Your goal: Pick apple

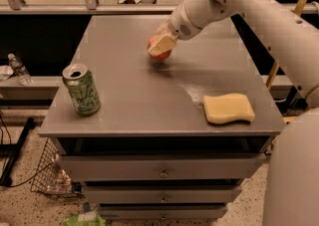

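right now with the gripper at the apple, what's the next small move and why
Probably a short, slow lift straight up. The gripper is right on the apple, covering its near side, and the apple looks to sit on or barely above the table. A small rise would show whether the apple comes along. The green can and the sponge stand well apart from it.
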`<action>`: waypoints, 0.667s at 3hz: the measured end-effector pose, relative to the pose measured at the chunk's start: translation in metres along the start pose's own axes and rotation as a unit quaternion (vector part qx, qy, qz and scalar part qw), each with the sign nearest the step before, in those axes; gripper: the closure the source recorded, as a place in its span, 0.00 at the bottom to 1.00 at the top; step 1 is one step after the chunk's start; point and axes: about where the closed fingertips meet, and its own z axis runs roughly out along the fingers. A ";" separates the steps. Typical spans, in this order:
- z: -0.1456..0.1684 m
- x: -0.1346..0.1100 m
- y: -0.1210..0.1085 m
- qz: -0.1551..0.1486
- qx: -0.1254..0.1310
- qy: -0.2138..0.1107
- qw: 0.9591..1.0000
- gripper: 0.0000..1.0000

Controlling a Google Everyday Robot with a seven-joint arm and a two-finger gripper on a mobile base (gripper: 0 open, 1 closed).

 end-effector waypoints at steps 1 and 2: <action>-0.034 -0.017 -0.008 -0.029 0.042 -0.006 0.999 1.00; -0.057 -0.028 -0.013 -0.047 0.067 -0.014 0.997 1.00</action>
